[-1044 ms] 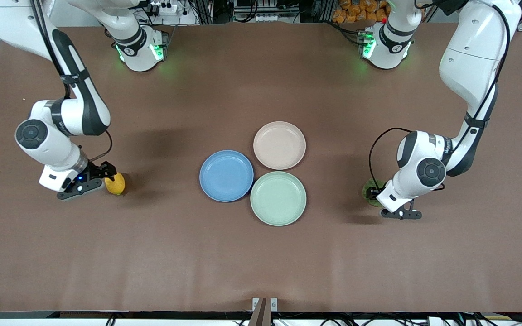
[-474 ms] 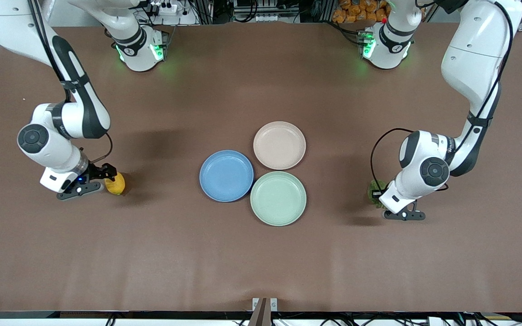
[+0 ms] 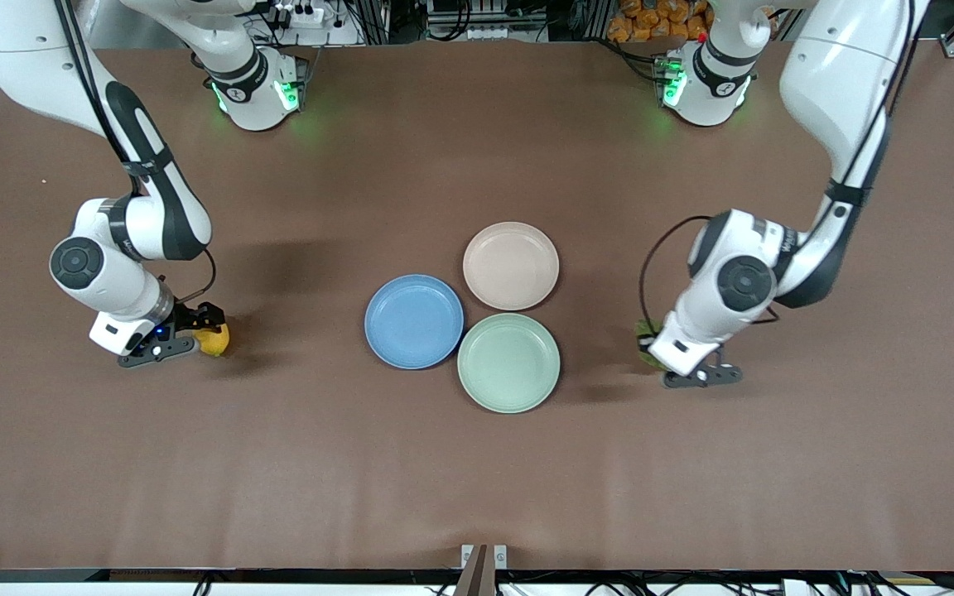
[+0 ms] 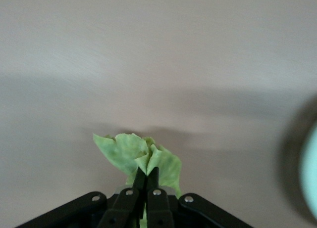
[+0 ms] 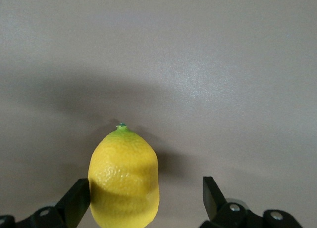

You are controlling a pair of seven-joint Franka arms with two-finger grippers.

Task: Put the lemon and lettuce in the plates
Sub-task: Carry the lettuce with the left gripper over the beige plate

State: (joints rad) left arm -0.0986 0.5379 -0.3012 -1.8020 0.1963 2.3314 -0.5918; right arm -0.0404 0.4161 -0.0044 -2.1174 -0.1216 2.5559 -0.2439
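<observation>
The lemon lies on the table toward the right arm's end. My right gripper is open around it. In the right wrist view the lemon touches one finger and stands apart from the other. My left gripper is shut on the lettuce and holds it a little above the table beside the plates. The left wrist view shows the leaf pinched in the gripper. The blue plate and the beige-pink plate sit empty mid-table.
A mint-green plate touches the other two and lies nearest the front camera; its edge shows in the left wrist view. Bare brown table lies all around the plates.
My left arm has moved toward the plates, carrying the lettuce with it. My right gripper has shifted slightly around the lemon, which stays in place.
</observation>
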